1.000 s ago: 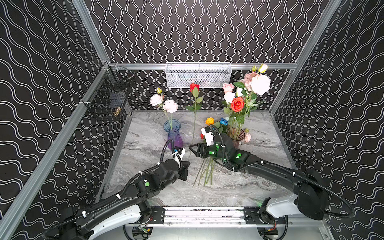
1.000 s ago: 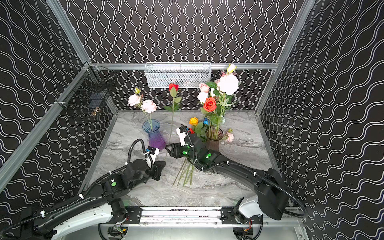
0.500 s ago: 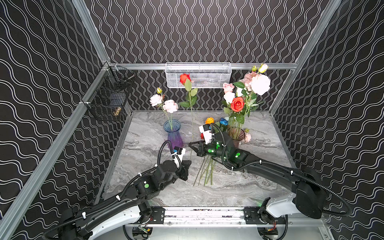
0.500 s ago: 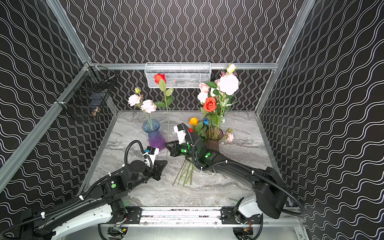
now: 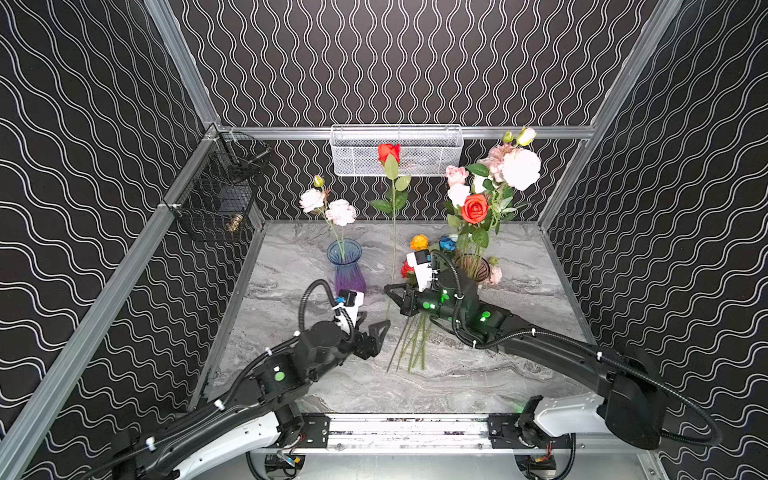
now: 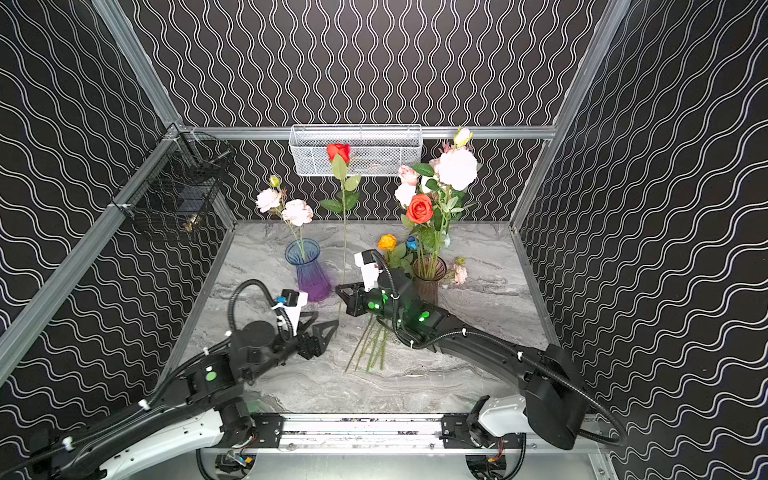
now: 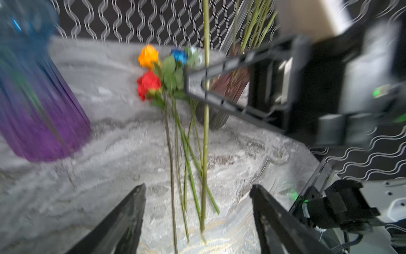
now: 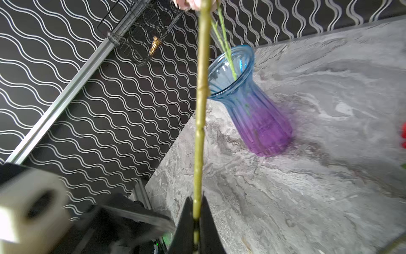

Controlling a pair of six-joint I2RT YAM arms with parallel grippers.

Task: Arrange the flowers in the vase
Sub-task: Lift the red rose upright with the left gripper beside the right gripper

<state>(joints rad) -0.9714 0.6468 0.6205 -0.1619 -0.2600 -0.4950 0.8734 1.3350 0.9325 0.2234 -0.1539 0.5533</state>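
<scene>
We are watching the right gripper pinching the long, knobbly green stem of a red-petalled artificial rose. Its two slim black fingers are pressing together low on the stem, so the flower is standing nearly upright above the grey, veined marble-look tabletop, and the bloom is showing in front of a white wire-mesh basket on the back wall. The left gripper is hovering by the stem's free lower end with its wedge-shaped black fingers spread wide, gripping nothing; in the left wrist view the stem is passing between them with a gap on each side. Just left of the held stem in both top views, a ribbed glass vase shading from blue at its flared rim to purple at its base is standing upright and carrying two ruffled pale pink blooms on thin stems. Behind the right arm, a smoky brown glass vase is holding a tall bunch of pink, white and orange-red flowers. We are also seeing loose flowers lying flat on the tabletop, with red, orange and blue heads and thin stems fanning out beneath the right gripper. A black wire basket is hanging on the left wall.
</scene>
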